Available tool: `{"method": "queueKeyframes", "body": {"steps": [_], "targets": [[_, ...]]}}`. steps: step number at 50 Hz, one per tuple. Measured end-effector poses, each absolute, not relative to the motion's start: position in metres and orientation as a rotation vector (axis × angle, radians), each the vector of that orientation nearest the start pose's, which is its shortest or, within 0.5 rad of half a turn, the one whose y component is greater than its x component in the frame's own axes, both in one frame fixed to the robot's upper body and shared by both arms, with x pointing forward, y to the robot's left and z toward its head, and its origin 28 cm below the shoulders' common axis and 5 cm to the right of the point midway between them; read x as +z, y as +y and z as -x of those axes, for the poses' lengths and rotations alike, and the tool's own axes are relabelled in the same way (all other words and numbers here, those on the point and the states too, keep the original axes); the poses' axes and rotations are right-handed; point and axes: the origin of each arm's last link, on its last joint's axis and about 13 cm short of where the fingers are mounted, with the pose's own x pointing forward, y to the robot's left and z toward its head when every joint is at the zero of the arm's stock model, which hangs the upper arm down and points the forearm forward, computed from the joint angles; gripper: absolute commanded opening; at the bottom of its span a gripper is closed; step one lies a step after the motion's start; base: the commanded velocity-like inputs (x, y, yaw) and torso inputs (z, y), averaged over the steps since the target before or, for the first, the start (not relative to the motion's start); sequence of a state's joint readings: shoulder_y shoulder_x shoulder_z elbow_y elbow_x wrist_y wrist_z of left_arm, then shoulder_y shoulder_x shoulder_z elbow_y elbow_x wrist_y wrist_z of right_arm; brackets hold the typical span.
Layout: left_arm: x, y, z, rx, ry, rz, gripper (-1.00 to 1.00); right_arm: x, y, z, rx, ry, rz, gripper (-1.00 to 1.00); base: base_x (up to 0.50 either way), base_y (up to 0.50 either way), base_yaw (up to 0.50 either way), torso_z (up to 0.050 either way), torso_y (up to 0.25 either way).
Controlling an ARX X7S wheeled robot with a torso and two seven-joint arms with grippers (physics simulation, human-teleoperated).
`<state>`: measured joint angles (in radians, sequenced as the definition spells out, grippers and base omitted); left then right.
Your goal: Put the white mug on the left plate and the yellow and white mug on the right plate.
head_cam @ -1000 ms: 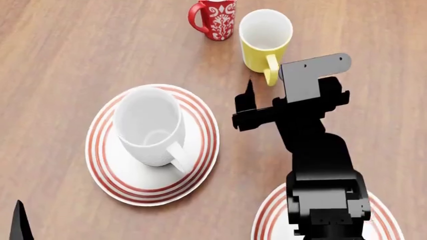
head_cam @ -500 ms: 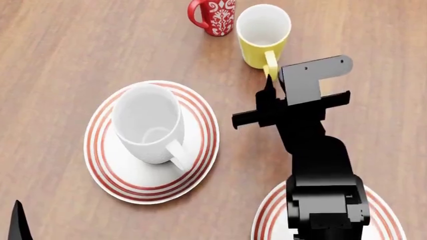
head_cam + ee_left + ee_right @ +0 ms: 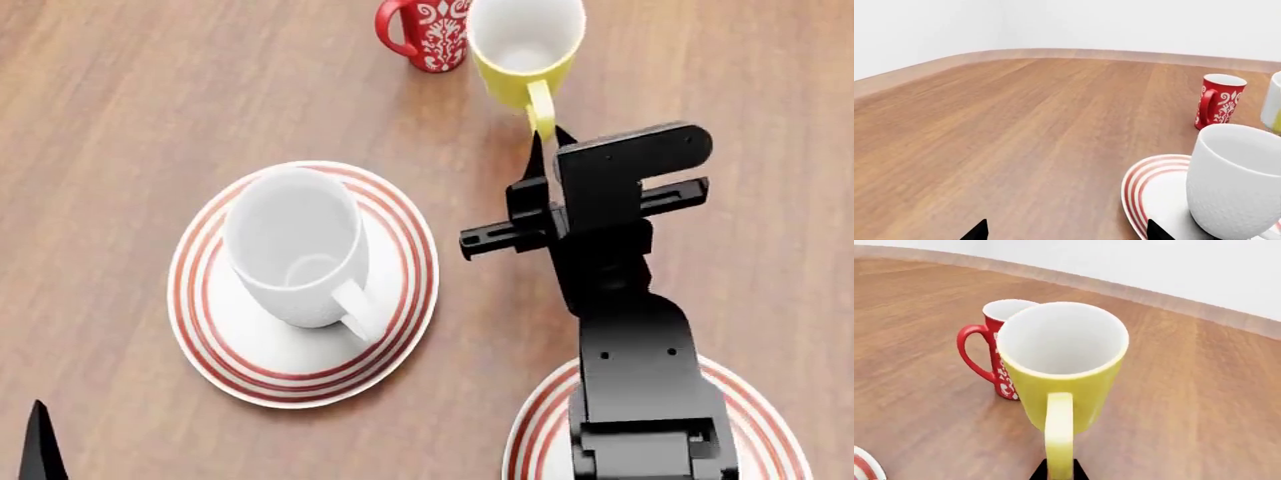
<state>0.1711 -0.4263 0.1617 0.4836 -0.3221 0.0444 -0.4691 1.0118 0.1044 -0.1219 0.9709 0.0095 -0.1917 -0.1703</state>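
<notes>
White mug [image 3: 298, 260] sits empty on left plate [image 3: 400, 330]; right hand [image 3: 1059, 471] clenched on yellow and white mug [image 3: 1064, 365] handle.

The right arm [image 3: 627, 330] hides most of the right plate [image 3: 534, 430].

red mug [image 3: 427, 33] beside yellow and white mug [image 3: 523, 50]

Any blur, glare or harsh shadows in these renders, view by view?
Head view: sharp, evenly lit, soft shadow under the white mug. Left wrist view: crisp, mild sheen on the table. Right wrist view: the yellow and white mug is sharp, no glare.
</notes>
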Motion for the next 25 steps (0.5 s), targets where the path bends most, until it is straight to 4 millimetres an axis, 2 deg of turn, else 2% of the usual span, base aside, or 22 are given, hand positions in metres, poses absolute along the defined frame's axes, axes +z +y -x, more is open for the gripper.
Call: {"method": "queueKeyframes", "body": {"steps": [13,25], "targets": [[0.084,0.237,-0.169,0.135,-0.261,0.03,1.0,0.137,-0.12,-0.389,0.155,-0.299,0.225,-1.0,0.0,0.0,0.0,0.0,0.0],[0.083,0.237,-0.17,0.133,-0.259,0.027,1.0,0.129,-0.117,-0.38,0.129,-0.288,0.23,-1.0,0.0,0.0,0.0,0.0,0.0]]}}
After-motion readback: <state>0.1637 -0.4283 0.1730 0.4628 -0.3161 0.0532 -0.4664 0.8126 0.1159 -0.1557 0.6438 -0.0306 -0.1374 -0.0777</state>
